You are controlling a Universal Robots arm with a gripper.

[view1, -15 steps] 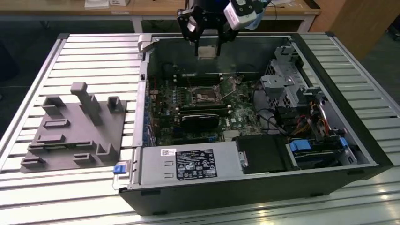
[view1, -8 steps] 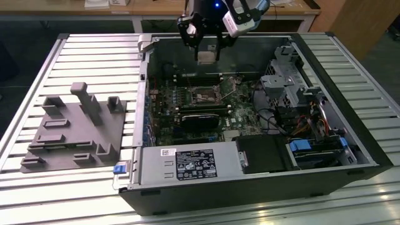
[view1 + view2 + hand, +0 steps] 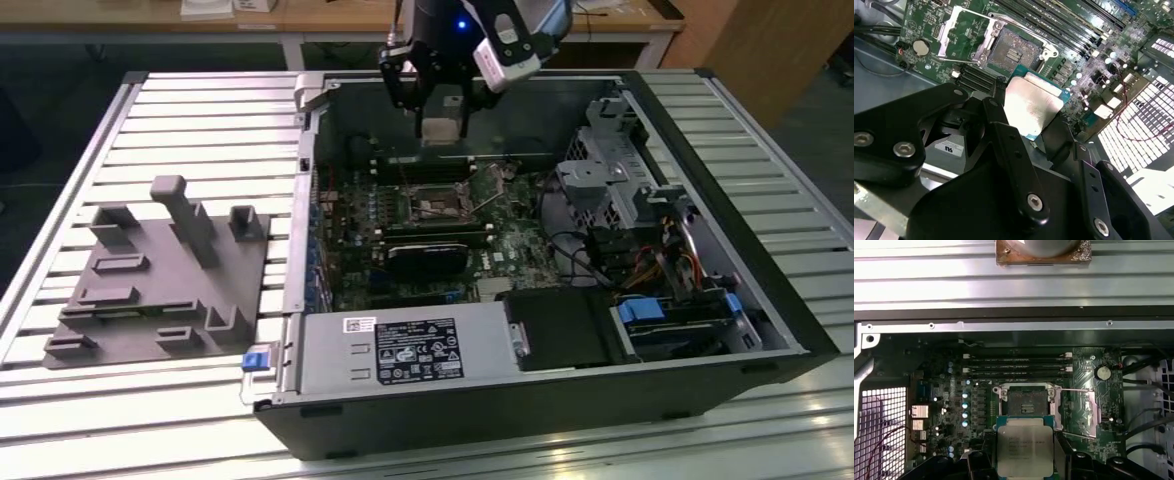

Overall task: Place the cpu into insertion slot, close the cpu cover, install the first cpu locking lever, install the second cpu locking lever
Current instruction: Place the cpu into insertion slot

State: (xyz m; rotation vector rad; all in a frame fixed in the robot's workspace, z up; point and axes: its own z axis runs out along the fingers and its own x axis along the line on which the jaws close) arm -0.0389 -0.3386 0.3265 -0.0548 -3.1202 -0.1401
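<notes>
A slatted metal table (image 3: 174, 110) is seen throughout, its ribs brightly lit along the near edge. Behind it a wooden bench (image 3: 334, 18) is set over a dark floor (image 3: 47, 90). A wooden panel (image 3: 767, 45) is seen at the exterior view's right.

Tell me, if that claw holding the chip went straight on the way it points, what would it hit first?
Probably the open socket on the motherboard: the gripper holds the cpu above it, though depth is unclear.
</notes>
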